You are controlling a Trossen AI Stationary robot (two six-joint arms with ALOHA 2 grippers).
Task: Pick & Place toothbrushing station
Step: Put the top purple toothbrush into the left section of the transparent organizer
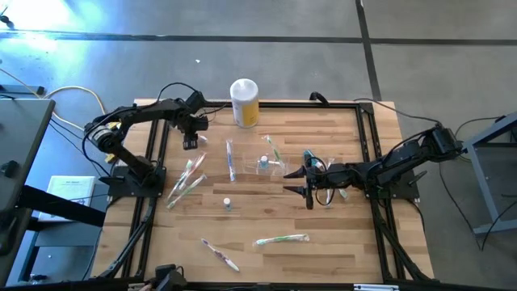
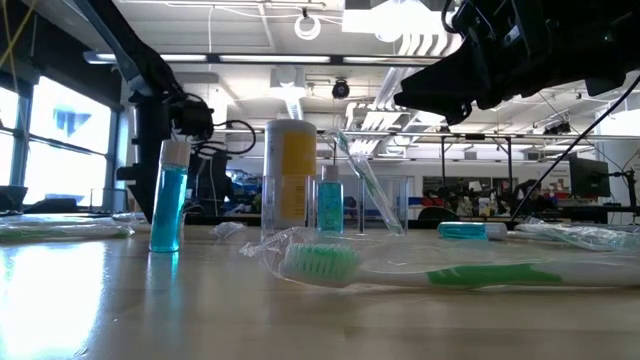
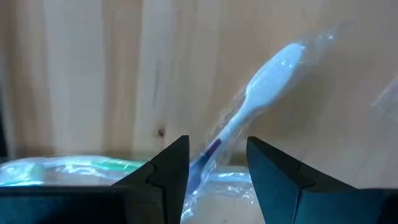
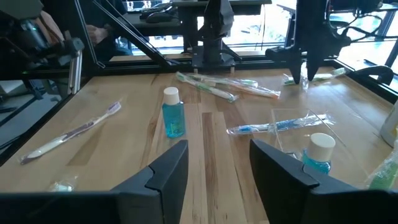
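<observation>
The clear holder (image 1: 271, 168) stands mid-table with a small blue bottle (image 1: 264, 162) and a leaning toothbrush (image 1: 275, 150) in it. Wrapped toothbrushes lie flat around it: one (image 1: 230, 160) left of the holder, three at the left, and two near the front (image 1: 282, 239) (image 1: 219, 253). My left gripper (image 1: 191, 143) points down over the far left, open. The handle of a white-headed wrapped toothbrush (image 3: 249, 102) shows between its fingers (image 3: 169, 171); I cannot tell whether they touch it. My right gripper (image 1: 290, 183) hangs level and open just right of the holder, nothing between its fingers.
A tall yellow canister with a white top (image 1: 245, 103) stands at the far edge. A loose blue bottle (image 1: 228, 204) stands upright left of centre. A black frame (image 1: 365, 145) borders the table. Bare wood lies at the front right.
</observation>
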